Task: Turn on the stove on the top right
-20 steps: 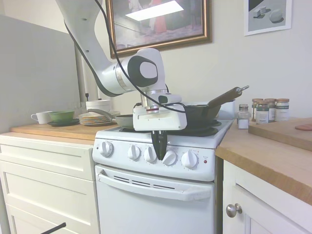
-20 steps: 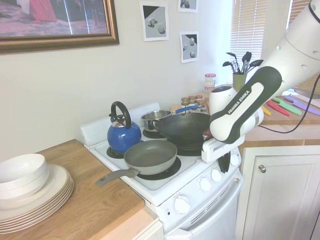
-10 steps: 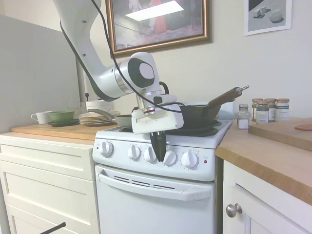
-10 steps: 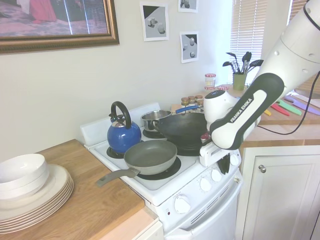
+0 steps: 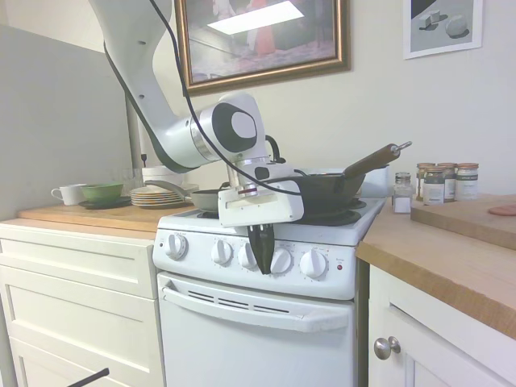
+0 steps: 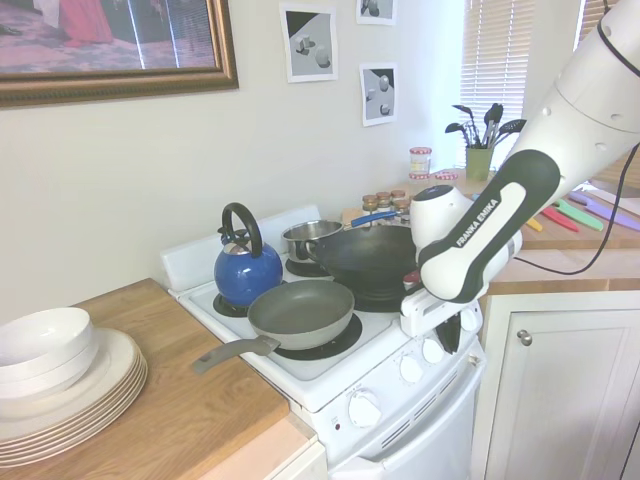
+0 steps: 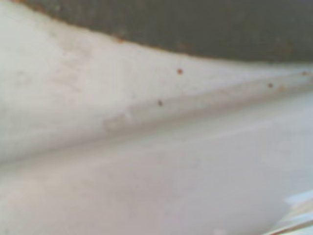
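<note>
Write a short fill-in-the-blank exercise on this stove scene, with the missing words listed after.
1. The stove has ____ round white knobs on its front panel.
2. The kettle on the back burner is ____ in colour.
3. The gripper hangs in front of the knob panel with its jaws pointing ____.
4. The stack of plates on the wooden countertop carries a white ____.

Missing words: five; blue; down; bowl
</note>
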